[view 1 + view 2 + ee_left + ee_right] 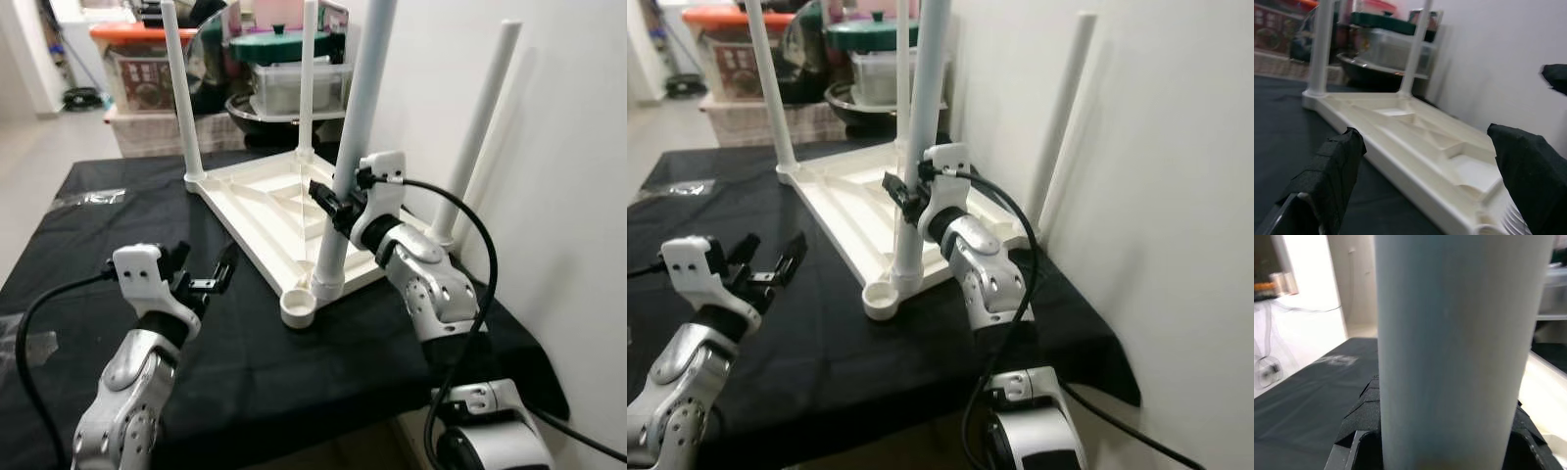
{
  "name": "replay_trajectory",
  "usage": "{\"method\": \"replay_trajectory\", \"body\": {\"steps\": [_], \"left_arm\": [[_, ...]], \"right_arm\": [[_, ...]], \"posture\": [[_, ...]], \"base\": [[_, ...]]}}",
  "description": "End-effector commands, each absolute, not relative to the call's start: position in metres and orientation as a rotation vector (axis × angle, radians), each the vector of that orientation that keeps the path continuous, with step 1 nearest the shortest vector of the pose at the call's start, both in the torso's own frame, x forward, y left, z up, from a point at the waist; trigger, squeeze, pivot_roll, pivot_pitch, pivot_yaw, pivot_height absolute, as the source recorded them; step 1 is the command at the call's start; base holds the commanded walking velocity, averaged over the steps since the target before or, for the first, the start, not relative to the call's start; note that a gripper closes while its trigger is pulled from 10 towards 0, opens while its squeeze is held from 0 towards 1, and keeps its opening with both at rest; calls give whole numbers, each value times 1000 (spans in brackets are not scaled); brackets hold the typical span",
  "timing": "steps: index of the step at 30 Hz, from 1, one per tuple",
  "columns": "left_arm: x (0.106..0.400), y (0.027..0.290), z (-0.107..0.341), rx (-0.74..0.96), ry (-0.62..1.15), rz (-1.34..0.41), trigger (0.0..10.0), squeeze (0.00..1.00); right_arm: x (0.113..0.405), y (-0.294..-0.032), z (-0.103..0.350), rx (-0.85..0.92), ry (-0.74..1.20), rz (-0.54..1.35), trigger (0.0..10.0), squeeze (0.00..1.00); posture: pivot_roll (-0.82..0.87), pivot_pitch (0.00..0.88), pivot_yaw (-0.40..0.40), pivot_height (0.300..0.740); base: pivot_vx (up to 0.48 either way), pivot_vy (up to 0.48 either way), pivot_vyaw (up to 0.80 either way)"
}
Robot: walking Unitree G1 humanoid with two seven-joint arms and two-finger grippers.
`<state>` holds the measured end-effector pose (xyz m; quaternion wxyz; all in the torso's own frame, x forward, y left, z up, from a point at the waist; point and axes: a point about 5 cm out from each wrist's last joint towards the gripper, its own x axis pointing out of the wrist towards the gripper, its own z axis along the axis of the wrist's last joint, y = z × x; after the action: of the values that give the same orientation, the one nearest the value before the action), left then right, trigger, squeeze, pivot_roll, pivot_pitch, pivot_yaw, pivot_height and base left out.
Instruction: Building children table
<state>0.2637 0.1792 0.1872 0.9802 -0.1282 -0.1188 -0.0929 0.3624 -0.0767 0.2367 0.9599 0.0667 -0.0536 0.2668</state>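
A white children table top [265,211] lies upside down on the black cloth [118,225]. Three white legs stand up from its corners: far left [181,93], far middle [309,78] and by the wall [480,127]. My right gripper [333,206] is shut on a fourth, near leg [362,108], held upright; its flanged foot rests just beside an open round corner socket [298,309]. In the right wrist view that leg [1459,347] runs between the black pads [1364,416]. My left gripper [211,279] hovers open to the left of that near corner, nothing between its fingers [1332,176].
A white wall [568,147] runs close along the right side of the table. Behind the table stand storage bins [137,73] and a green-lidded pot [279,44]. The black cloth drops off at the front edge [323,431].
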Motion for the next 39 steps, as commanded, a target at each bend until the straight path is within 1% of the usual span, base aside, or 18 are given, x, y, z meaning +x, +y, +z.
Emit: {"method": "replay_trajectory", "body": {"steps": [1, 10, 14, 17, 25, 32, 37, 39], "left_arm": [[264, 177, 186, -246, -232, -201, 10000, 0], [264, 178, 182, -212, -220, -197, 10000, 0], [263, 178, 180, -198, -210, -194, 10000, 0], [262, 181, 178, -195, -203, -181, 10000, 0], [259, 184, 176, -198, -193, -170, 10000, 0], [259, 183, 173, -196, -164, -176, 10000, 0], [259, 181, 172, -197, -154, -188, 10000, 0], [260, 183, 173, -185, -158, -180, 10000, 0]], "right_arm": [[363, -81, 239, 138, -122, 533, 10000, 0], [362, -85, 244, 105, -168, 536, 10000, 0], [363, -90, 252, 86, -228, 553, 10000, 0], [358, -92, 253, 94, -275, 598, 10000, 0], [349, -96, 241, 60, -265, 670, 10000, 0], [351, -103, 236, 52, -248, 644, 10000, 0], [349, -100, 233, 68, -247, 642, 10000, 0], [348, -99, 232, 74, -246, 644, 10000, 0]], "posture": [[53, 0, -66, 740], [55, 0, -61, 740], [59, 0, -62, 740], [66, 0, -66, 740], [64, 0, -65, 740], [62, 0, -60, 740], [63, 0, -55, 740], [62, 0, -54, 740]], "base": [[0, 0, 0], [0, 0, 0], [0, 0, 0], [0, 0, 0], [0, 0, 0], [0, 0, 0], [0, 480, 0], [0, 0, 0]]}}
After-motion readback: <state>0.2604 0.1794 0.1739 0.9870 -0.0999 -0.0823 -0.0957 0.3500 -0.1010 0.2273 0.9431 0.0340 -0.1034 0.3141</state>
